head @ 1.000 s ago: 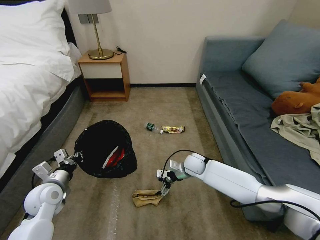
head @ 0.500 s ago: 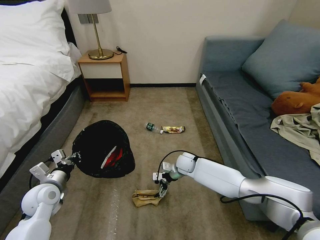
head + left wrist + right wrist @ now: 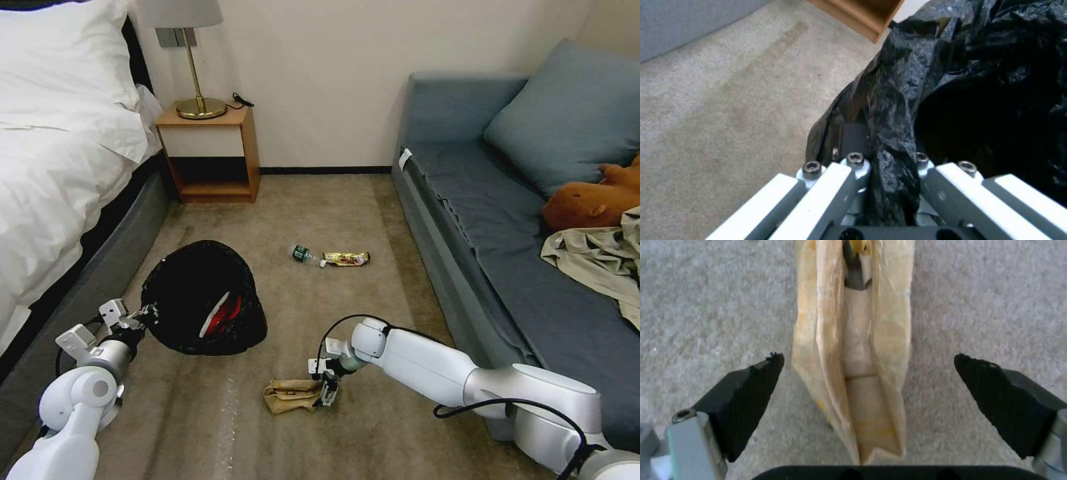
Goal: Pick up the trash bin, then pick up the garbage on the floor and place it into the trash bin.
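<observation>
Trash bin [image 3: 200,300] rim sits clamped in our left gripper [image 3: 889,166]; our right gripper [image 3: 867,386] fingers spread wide around the paper bag [image 3: 853,340].

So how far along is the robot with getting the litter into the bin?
Done: the left tool is shut on the bin rim, and a red packet lies inside. In hand: the right tool is open, straddling the paper bag on the carpet, not yet gripping it. Left: that bag, plus the bottle and the gold wrapper farther out on the floor.
</observation>
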Tool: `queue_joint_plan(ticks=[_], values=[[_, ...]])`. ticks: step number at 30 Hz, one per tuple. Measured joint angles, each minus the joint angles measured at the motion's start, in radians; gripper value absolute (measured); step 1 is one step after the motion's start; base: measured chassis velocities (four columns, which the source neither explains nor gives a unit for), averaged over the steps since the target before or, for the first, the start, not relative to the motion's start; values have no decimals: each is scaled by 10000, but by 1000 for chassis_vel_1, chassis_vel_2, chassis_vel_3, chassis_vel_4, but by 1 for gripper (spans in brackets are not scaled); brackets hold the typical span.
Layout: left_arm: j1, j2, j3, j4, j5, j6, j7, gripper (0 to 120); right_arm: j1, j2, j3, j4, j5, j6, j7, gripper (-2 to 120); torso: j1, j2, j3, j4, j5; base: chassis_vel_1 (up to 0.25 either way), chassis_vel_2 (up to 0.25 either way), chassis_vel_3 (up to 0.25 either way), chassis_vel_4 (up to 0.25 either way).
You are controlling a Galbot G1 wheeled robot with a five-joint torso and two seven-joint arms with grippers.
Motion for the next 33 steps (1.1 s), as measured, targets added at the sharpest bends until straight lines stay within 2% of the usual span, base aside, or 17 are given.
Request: queue_joint_plan(ticks=[7, 8, 9, 11, 12, 14, 15, 19, 20, 21, 23, 25, 31, 33], values=[[12, -2, 5, 104, 3, -46, 81, 3, -151, 263, 38, -290, -114, 61, 196, 96, 0, 0, 0, 1, 1, 0, 0, 0, 0], [37, -2, -15, 127, 3, -59, 119, 3, -178, 300, 40, -359, -151, 66, 215, 88, 0, 0, 0, 1, 0, 0, 0, 0, 0], [37, -2, -15, 127, 3, -59, 119, 3, -178, 300, 40, -359, -151, 66, 215, 88, 0, 0, 0, 1, 0, 0, 0, 0, 0], [72, 11, -51, 179, 2, -76, 181, 3, -195, 337, 51, -463, -236, 133, 229, 76, 0, 1, 0, 0, 1, 0, 0, 0, 0], [72, 11, -51, 179, 2, -76, 181, 3, -195, 337, 51, -463, -236, 133, 229, 76, 0, 1, 0, 0, 1, 0, 0, 0, 0], [98, 26, -68, 218, 2, -99, 215, 3, -197, 343, 56, -540, -295, 203, 217, 64, 0, 0, 0, 1, 1, 0, 0, 0, 0], [98, 26, -68, 218, 2, -99, 215, 3, -197, 343, 56, -540, -295, 203, 217, 64, 0, 0, 0, 1, 1, 0, 0, 0, 0], [98, 20, -28, 218, 6, -101, 228, 3, -213, 335, 84, -575, -294, 238, 232, 48, 0, 0, 0, 0, 1, 0, 0, 0, 0], [98, 20, -28, 218, 6, -101, 228, 3, -213, 335, 84, -575, -294, 238, 232, 48, 0, 0, 0, 0, 1, 0, 0, 0, 0], [98, 15, -12, 218, 9, -100, 228, 3, -214, 328, 97, -574, -291, 247, 250, 41, 0, 0, 0, 1, 1, 0, 0, 0, 0], [95, 13, 1, 216, 15, -101, 229, 3, -212, 311, 106, -563, -285, 252, 302, 37, 0, 0, 0, 1, 1, 0, 0, 0, 0], [95, 11, 29, 212, 26, -101, 229, 3, -181, 254, 120, -525, -252, 274, 317, 25, 0, 0, 0, 0, 1, 0, 0, 0, 0], [106, 1, 56, 210, 40, -101, 229, 3, -173, 166, 155, -431, -226, 274, 327, 10, -1, 1, 0, 1, 2, 0, 0, 0, 0], [105, -16, 89, 209, 58, -101, 229, 3, -138, 2, 164, -231, -136, 249, 361, 0, 0, 0, 0, 0, 2, 0, 0, 0, 0]])
